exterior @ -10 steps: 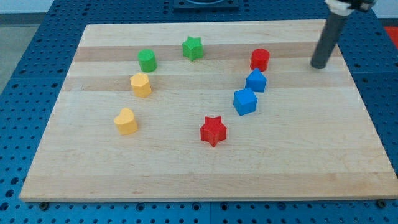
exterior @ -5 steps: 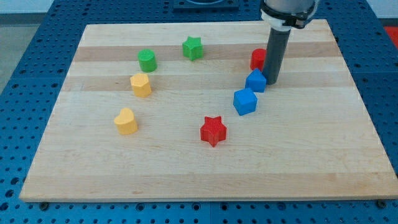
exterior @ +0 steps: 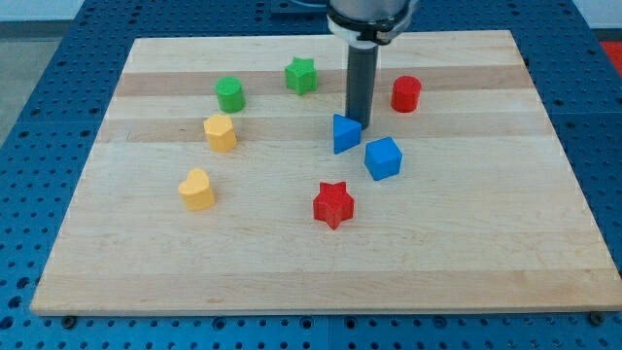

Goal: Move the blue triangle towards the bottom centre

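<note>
The blue triangle (exterior: 344, 134) lies near the middle of the wooden board (exterior: 321, 262), a little towards the view's top. My tip (exterior: 358, 122) touches its upper right side. A blue cube (exterior: 383, 158) sits just to the lower right of the triangle, apart from it. The rod rises from the tip towards the view's top.
A red star (exterior: 333, 204) lies below the triangle. A red cylinder (exterior: 405, 93) is at the upper right. A green star (exterior: 302, 75) and a green cylinder (exterior: 230, 94) are at the upper left. Two yellow blocks (exterior: 221, 132) (exterior: 197, 190) are on the left.
My tip swept from the board's upper right to the left, met the blue triangle and pushed it left and slightly down, away from the red cylinder and past the blue cube.
</note>
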